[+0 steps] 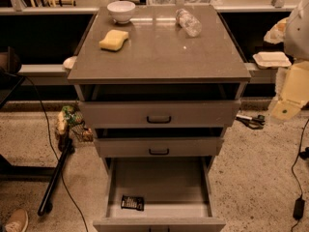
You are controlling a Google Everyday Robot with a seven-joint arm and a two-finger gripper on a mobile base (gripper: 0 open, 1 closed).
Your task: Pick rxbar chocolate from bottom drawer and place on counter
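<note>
Rxbar chocolate (132,202), just one, in bottom drawer (164,182); gripper (288,103) at right edge.

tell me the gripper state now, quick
Gripper, low near the right edge: open or closed cannot be told.
The rxbar chocolate lies in the bottom drawer, not held.

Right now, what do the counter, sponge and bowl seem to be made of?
Counter: laminate or stone, glossy, showing reflections. Sponge: soft yellow foam, matte. Bowl: probably glazed ceramic, smooth white. The gripper hangs at the right edge, apparently cream plastic.
</note>
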